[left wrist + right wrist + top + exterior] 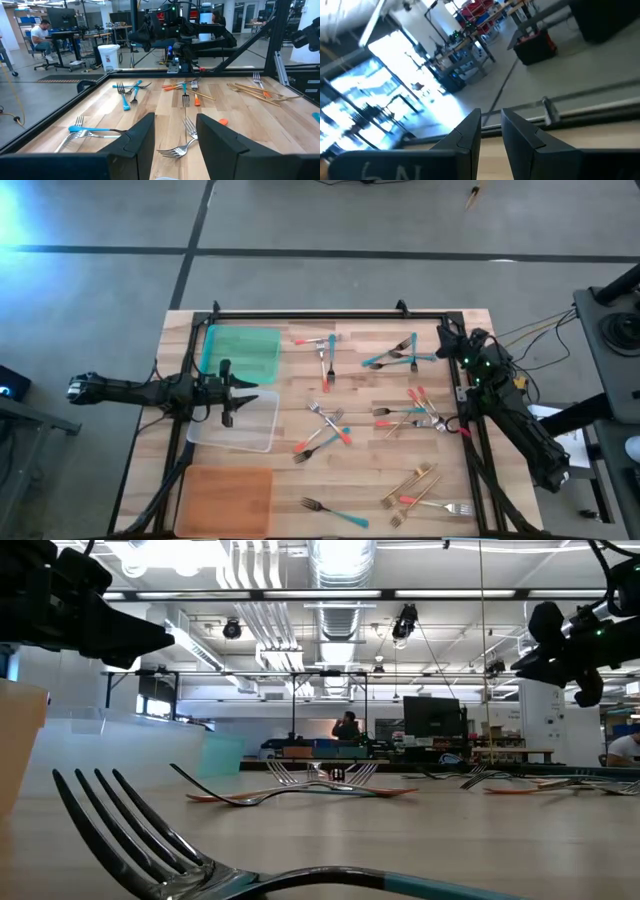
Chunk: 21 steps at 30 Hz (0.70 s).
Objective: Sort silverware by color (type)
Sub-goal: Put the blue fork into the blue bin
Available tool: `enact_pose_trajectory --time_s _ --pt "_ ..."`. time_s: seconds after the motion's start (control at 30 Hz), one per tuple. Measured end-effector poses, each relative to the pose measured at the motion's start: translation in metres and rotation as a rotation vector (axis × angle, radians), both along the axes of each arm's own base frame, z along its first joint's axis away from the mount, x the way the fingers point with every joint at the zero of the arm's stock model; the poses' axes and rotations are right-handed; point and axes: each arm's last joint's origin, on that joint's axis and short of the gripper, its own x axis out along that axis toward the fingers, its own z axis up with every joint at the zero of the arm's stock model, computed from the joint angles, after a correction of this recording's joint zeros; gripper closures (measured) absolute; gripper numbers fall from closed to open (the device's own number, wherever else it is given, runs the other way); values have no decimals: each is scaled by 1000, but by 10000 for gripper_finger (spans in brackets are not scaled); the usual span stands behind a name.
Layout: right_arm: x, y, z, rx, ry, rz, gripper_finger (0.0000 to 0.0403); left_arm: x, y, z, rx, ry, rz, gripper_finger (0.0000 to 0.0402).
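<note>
Silverware (400, 420) scattered over right half of table (290, 470): teal-, coral-handled and gold forks, none in trays. Left gripper (228, 418) over clear tray (255, 435), beside green tray (245, 350), fingers (137, 140) parted, holding nothing. Right gripper (447, 342) near table's far right corner, fingers (470, 131) narrowly apart, apparently empty. Orange tray (225, 500) at near left

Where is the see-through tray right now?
In the high view the clear tray lies on the table's left side, between the green tray and the orange tray, with the left pincer hovering above it.
</note>
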Motion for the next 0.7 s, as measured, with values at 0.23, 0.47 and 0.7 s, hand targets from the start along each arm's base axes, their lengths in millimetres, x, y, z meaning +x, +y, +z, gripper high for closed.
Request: enact_pose_trajectory --time_s 0.23,0.47,0.7 --pt "3 -1 12 -48 -102 74 335 0 0 0 0 0 0 274" --pt "12 -11 26 99 41 148 335 0 0 0 0 0 0 274" --pt "30 -38 45 283 158 167 335 0 0 0 0 -1 0 274"
